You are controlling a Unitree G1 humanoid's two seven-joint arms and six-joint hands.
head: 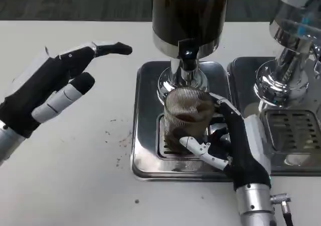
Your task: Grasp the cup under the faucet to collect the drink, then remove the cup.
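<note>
Right hand [235, 146] grips ribbed clear glass cup [188, 117] of dark drink under chrome faucet [187, 60]; left hand [52, 88] open, well apart.

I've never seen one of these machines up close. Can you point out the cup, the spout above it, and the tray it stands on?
Ribbed clear glass cup [186, 117]: head view, on its side wall.
Black and chrome faucet spout [187, 55]: head view, on its nozzle.
Shiny steel drip tray [148, 121]: head view, on its bare left part.
</note>
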